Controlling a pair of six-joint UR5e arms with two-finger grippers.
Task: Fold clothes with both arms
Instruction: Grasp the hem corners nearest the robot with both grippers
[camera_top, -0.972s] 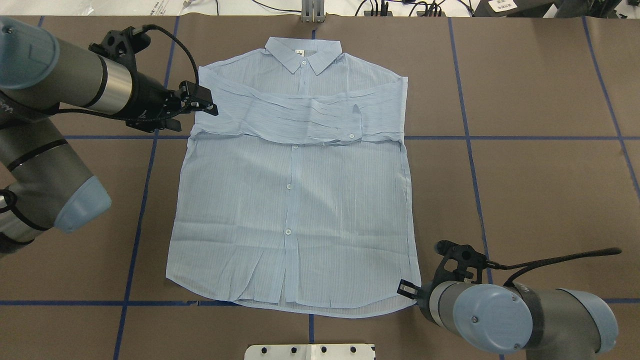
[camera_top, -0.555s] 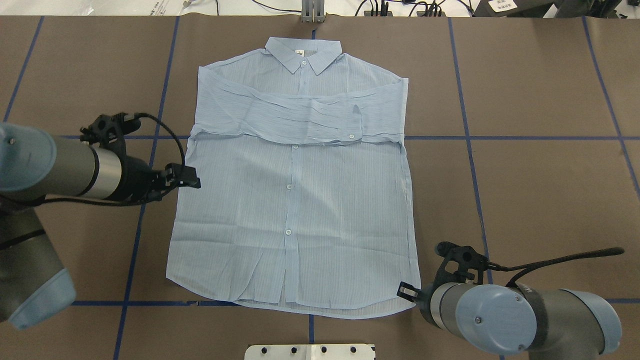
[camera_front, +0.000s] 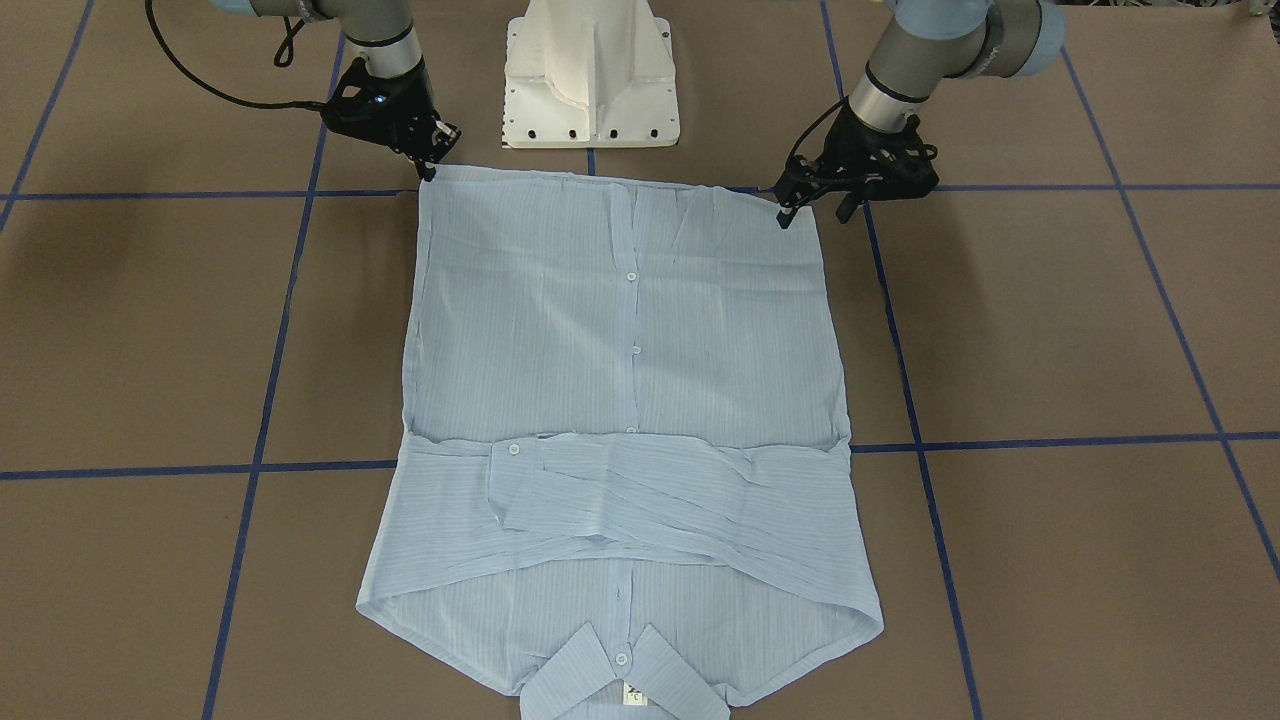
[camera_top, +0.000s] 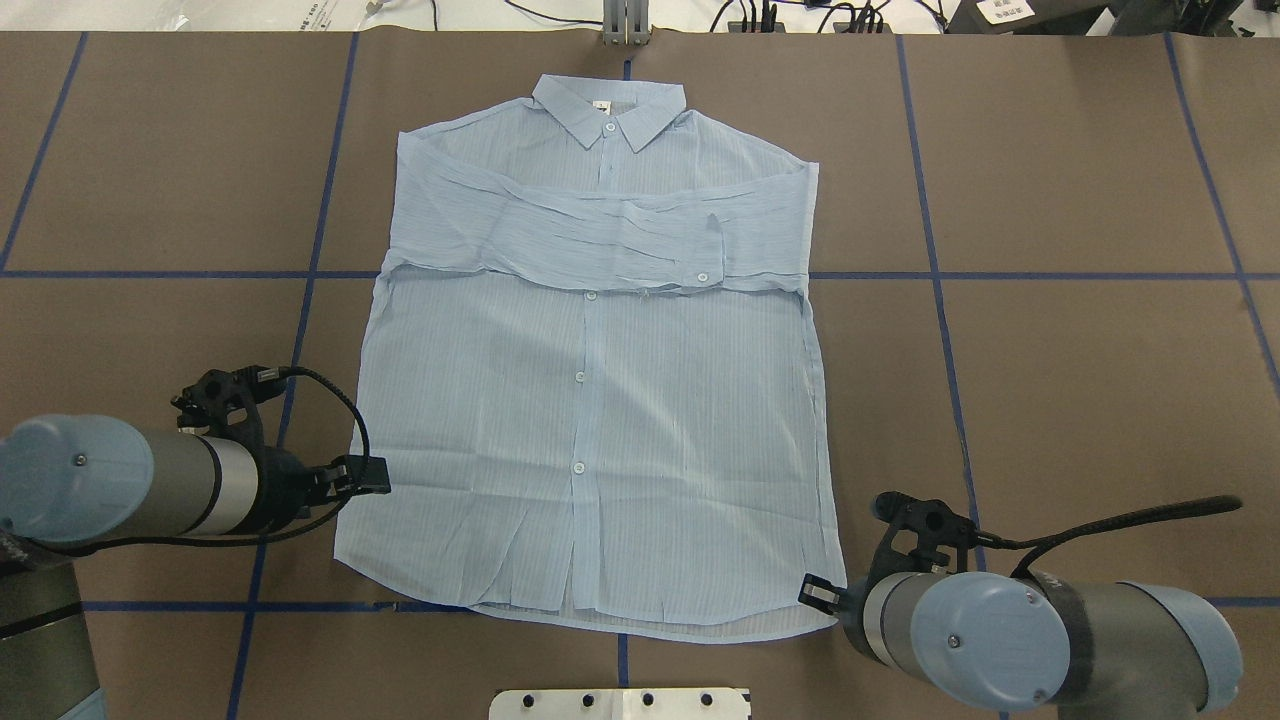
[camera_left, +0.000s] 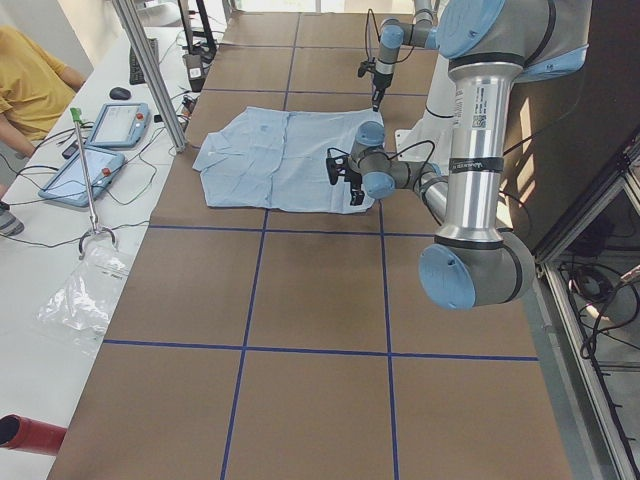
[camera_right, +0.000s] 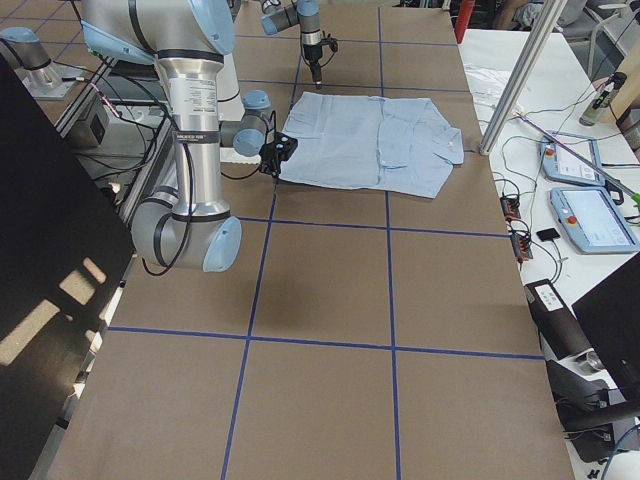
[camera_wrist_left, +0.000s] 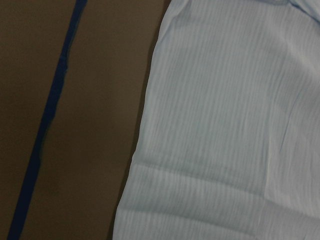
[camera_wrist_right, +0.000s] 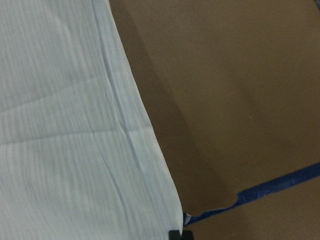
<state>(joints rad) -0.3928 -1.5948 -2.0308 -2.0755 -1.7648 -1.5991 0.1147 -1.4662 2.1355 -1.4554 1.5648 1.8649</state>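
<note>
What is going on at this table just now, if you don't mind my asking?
Two robot arms are partway through folding a pale-blue shirt that lies flat, buttons up, on the table, with its collar away from the robot. Its sleeves are already folded across the chest. The left gripper is at the shirt's left edge near the hem, fingers apart, and the right gripper is at the right hem corner. Only the right one holds the cloth.

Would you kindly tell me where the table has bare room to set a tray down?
The widest bare table lies on the robot's right of the shirt, farther out than the right gripper. Another patch lies on its left, farther out than the left gripper. Both hem corners are crowded by the grippers.
</note>
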